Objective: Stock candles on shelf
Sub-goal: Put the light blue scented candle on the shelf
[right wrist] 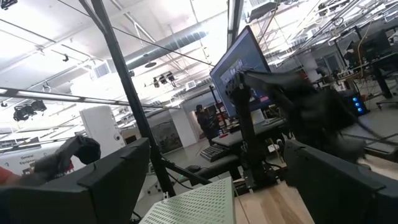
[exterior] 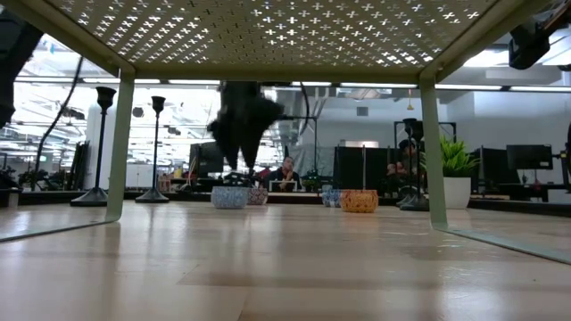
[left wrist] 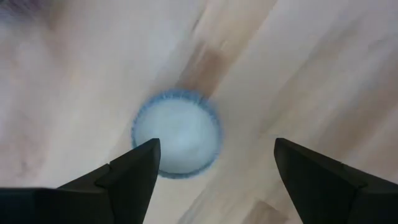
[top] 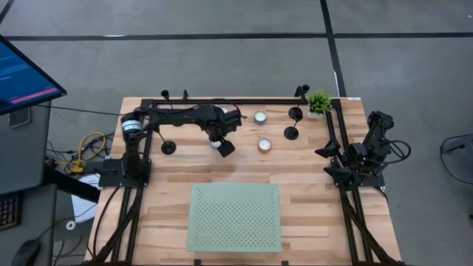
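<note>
Left claw (left wrist: 214, 162): wide open, empty, hanging above a candle (left wrist: 177, 134) on the table (top: 310, 185); candle lies slightly off-centre, nearer one finger. Shelf (top: 235, 218): bare, toward the near edge. Right claw (right wrist: 214, 180): open, empty, parked at the table's right.

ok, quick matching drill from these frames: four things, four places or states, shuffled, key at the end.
Things:
1. left gripper
2. right gripper
3. shelf
4. potted plant

Places or states:
A. far right corner of the table
B. open, parked at the right edge
C. pale green, at the near edge
D. open, above a blue-rimmed candle

Pairs: 1-D, 2-B, 3-C, 4-A
</note>
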Motion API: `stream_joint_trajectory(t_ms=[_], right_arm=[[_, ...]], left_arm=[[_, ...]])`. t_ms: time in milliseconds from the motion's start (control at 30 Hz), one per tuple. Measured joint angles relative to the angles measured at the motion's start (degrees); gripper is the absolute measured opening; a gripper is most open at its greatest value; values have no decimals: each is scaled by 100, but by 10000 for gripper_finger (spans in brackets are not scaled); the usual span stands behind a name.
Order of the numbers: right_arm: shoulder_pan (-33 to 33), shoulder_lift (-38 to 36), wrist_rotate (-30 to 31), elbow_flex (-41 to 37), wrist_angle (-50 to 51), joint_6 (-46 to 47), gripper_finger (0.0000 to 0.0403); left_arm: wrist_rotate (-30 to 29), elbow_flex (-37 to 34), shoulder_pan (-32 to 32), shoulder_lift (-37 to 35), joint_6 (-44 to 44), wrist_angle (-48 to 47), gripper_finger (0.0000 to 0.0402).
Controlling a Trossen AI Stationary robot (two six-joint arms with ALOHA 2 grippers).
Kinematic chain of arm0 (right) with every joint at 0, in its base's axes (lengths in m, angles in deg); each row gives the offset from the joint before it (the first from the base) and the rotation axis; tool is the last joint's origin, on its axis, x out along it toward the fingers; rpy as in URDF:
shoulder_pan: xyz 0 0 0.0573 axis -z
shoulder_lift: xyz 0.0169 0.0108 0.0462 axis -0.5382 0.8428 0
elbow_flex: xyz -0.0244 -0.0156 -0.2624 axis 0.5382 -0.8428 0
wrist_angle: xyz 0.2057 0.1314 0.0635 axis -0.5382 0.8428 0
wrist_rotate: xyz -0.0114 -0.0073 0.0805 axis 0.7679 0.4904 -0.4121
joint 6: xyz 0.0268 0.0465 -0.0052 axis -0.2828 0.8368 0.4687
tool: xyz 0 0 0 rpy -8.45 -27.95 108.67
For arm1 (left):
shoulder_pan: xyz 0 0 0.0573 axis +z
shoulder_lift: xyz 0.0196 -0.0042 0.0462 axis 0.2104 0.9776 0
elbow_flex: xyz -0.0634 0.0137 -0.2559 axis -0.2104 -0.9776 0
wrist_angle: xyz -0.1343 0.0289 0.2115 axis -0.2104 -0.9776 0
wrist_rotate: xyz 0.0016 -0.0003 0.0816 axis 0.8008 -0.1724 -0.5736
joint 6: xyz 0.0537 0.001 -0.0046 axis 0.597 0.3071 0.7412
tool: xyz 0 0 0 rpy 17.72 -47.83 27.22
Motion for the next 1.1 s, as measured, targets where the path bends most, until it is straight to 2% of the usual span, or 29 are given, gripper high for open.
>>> stream_joint_trajectory(t_ms=[133, 233, 367, 733, 867, 1100], right_arm=[[0, 0, 1, 0, 0, 0, 361], [0, 0, 12, 0, 2, -2, 361], [2, -1, 26, 1, -1, 0, 361], [2, 0, 97, 2, -3, 2, 361], [0, -2, 106, 2, -4, 4, 361], [0, 0, 107, 2, -4, 3, 361]], left_arm=[[-265, 0, 16, -513, -16, 98, 315], [-289, -16, 143, -642, -43, 133, 315], [-76, -221, 310, -434, -182, 104, 315], [-45, -321, 324, 106, -11, 141, 346], [-190, -321, 369, 240, 50, 184, 347], [95, -323, 369, 586, 100, 201, 347]])
